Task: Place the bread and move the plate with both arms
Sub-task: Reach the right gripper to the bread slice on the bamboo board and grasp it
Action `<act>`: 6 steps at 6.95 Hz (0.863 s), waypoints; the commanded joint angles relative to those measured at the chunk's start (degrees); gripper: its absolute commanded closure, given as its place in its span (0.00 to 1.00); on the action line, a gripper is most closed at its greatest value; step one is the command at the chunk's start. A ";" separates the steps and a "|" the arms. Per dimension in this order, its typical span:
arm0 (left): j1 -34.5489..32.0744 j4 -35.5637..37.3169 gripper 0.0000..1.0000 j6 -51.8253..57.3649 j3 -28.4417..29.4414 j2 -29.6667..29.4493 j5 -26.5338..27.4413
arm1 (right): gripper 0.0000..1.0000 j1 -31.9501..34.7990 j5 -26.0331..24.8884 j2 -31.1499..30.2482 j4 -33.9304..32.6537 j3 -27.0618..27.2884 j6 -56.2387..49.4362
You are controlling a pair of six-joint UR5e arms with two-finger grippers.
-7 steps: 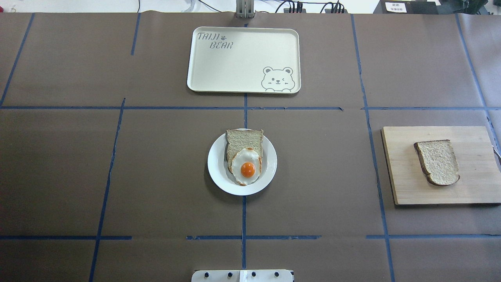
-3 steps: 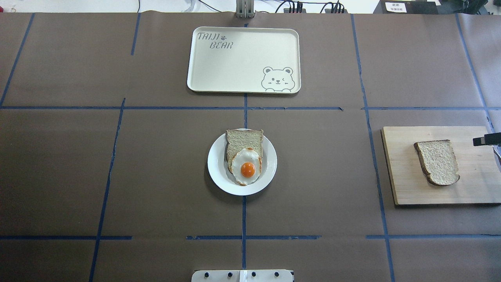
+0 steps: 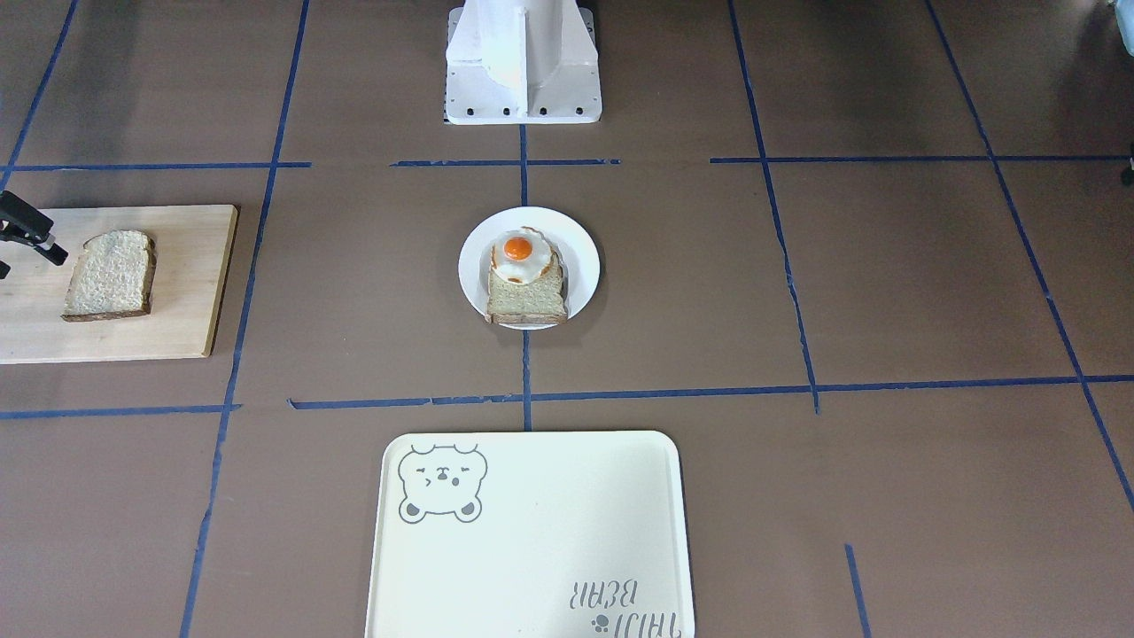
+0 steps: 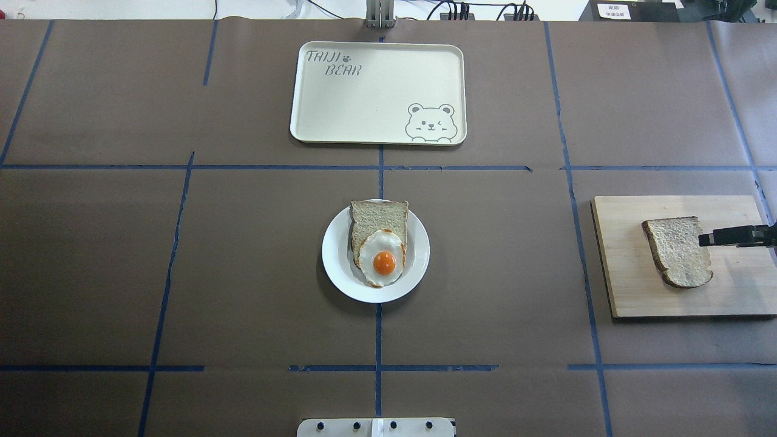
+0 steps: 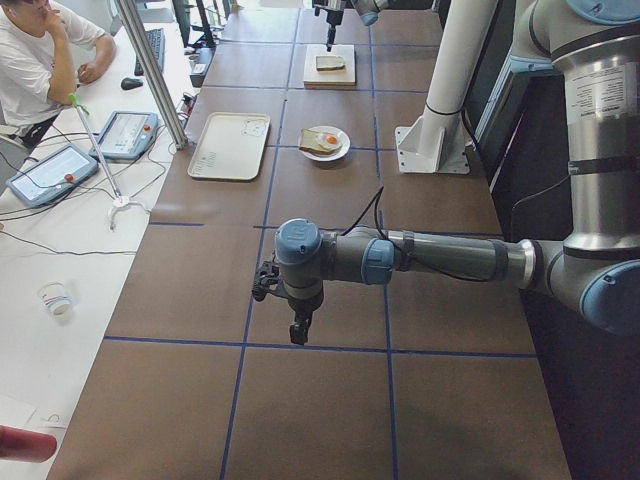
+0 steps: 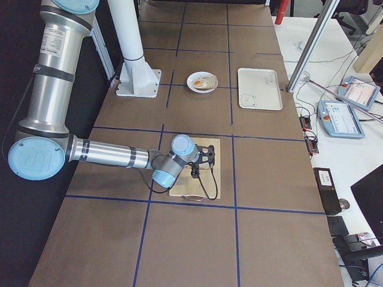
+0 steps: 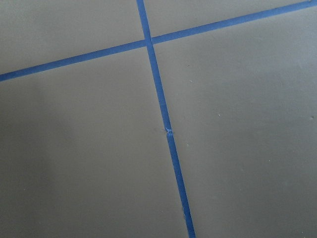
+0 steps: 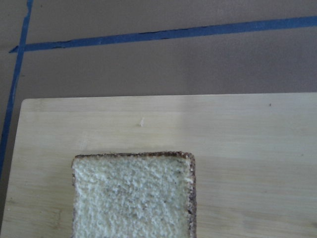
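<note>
The bread lies flat on a pale wooden board at the right; it also shows in the front view and the right wrist view. The white plate sits mid-table and bears a paler slice with a fried egg. My right gripper hovers over the board at the bread's right edge; its fingers look spread, empty. My left gripper hangs over bare table far to the left, seen only in the exterior left view; I cannot tell if it is open.
A cream bear tray lies at the far centre. The white pedestal stands at the robot's side of the table. Blue tape lines cross the brown table cover. An operator sits beyond the far edge.
My right gripper has come in from the overhead view's right edge and moved left over the board to the bread's right edge. The bread and plate have not moved.
</note>
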 commanded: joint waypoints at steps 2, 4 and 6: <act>0.00 -0.01 0.00 0.00 0.08 0.00 0.02 | 0.11 -2.81 -0.16 -0.76 0.15 -0.49 -0.08; 0.00 0.08 0.00 0.00 0.08 0.00 0.02 | 0.19 -3.69 -0.16 -1.29 0.41 -0.49 -0.08; 0.00 0.08 0.00 0.00 0.17 0.09 0.02 | 0.36 -3.96 -0.16 -1.29 0.41 -0.49 0.01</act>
